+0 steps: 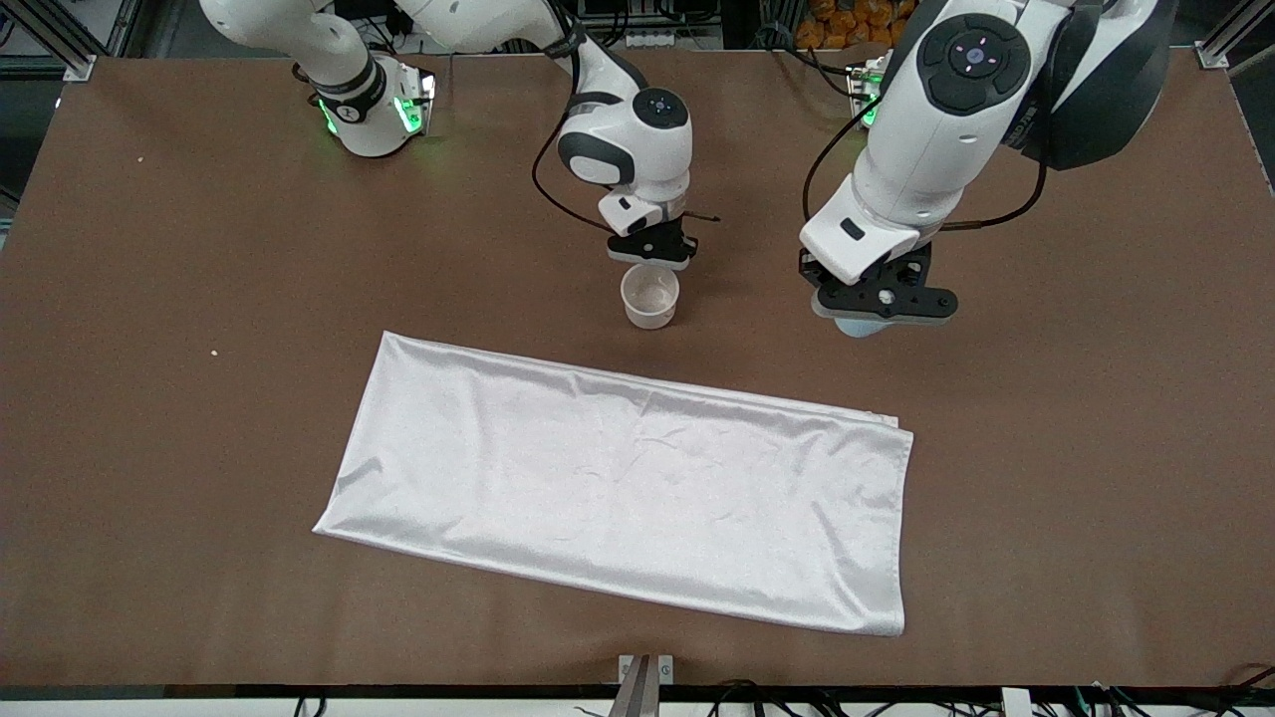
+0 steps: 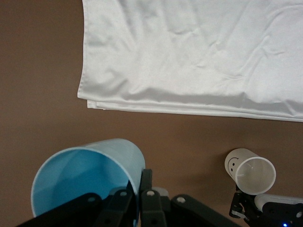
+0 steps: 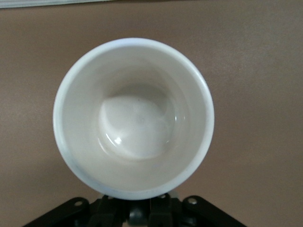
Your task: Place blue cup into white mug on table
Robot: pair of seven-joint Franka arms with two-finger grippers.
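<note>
Blue cup [image 2: 87, 177] hangs pinched by its rim in the left pincer [image 1: 882, 302] above the counter [image 1: 1076, 448], so carry it level over the white mug [image 1: 649, 296], which stands upright on the counter at the right pincer [image 1: 652, 246], whose grip I cannot tell.

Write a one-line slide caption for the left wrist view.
Left gripper pinches the blue cup by its rim above the table, white mug and white cloth nearby.

blue cup [image 2: 87, 177] aloft; white mug [image 1: 649, 296] upright
</note>
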